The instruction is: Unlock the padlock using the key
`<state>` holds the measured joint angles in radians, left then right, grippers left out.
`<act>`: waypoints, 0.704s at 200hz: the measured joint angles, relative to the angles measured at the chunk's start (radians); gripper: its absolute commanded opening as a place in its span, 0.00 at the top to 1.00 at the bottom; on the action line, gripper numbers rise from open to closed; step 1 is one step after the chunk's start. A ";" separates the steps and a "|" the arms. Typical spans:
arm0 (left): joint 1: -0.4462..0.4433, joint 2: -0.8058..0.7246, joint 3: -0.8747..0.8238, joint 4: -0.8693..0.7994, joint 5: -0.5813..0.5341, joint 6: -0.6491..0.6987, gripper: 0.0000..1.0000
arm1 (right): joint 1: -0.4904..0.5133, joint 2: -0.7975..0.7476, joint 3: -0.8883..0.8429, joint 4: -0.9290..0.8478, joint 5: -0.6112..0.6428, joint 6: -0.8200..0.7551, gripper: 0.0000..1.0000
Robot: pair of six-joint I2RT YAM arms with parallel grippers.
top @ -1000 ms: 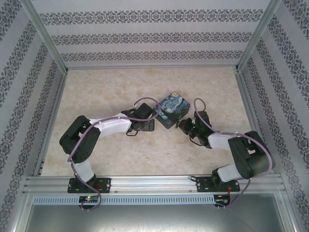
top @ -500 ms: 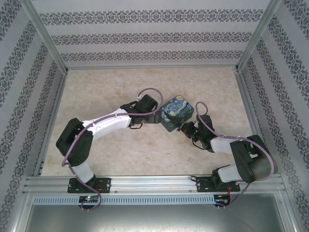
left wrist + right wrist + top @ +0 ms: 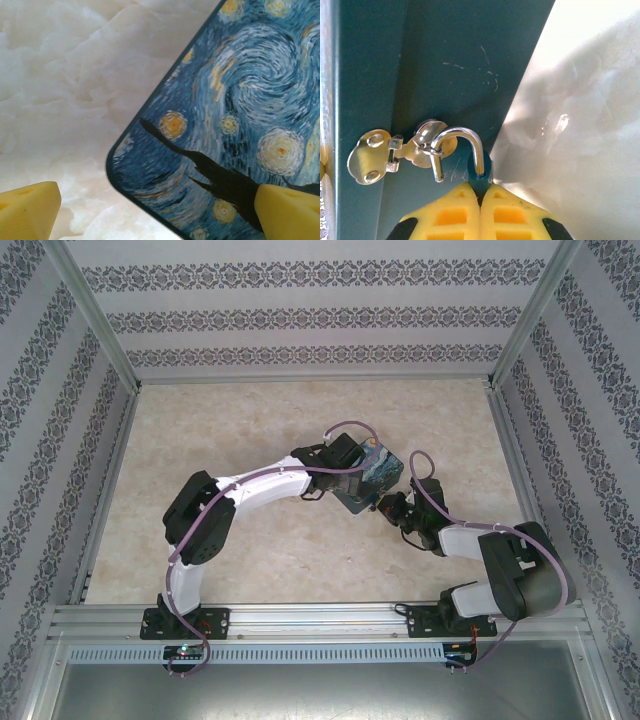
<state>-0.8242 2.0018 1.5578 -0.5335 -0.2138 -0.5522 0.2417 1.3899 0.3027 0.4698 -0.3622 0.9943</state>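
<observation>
- Since the earlier frames the left arm swings from the left side of the painting-print box (image 3: 380, 468) to above it. The left gripper (image 3: 157, 212) is now over the lid's near-left corner. The box itself also sits a little more to the right on the table (image 3: 230, 420), and the right arm is almost in the same place.
- Progress: the padlock (image 3: 480, 179) hangs on the silvery hasp (image 3: 370, 159) on the dark teal side wall of the box, near that wall's lower edge. Its shackle (image 3: 462, 131) passes through the hasp ring. One leg goes into the blue-teal body, and the other leg seems to end free beside it. I judge that the lock may be already open, but I cannot be sure from this angle.
- Whether the key is in the lock cannot be told, because the fingers cover the body.
- What is left, in my judgement: confirm the shackle is released and take it out of the ring.
- Left fingers (image 3: 27, 210) are wide apart and hold nothing. One tip hovers over the table beside the box corner and the other over the printed lid.
- Right gripper (image 3: 480, 192) has its yellow fingers (image 3: 450, 216) pressed together, clamped on the body of the padlock just under the shackle.
</observation>
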 measured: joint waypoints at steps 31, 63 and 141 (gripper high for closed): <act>-0.023 0.039 0.068 -0.060 -0.059 0.025 0.00 | -0.037 -0.013 0.000 -0.014 -0.024 -0.007 1.00; -0.030 0.053 0.088 -0.069 -0.079 0.030 0.00 | -0.112 -0.051 0.000 -0.035 -0.065 -0.023 1.00; -0.032 0.061 0.096 -0.072 -0.077 0.030 0.00 | -0.194 -0.044 0.052 -0.127 -0.101 -0.060 1.00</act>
<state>-0.8558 2.0628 1.6535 -0.6056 -0.2913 -0.5220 0.0475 1.3457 0.3546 0.3431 -0.4629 0.9348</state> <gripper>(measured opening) 0.998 0.058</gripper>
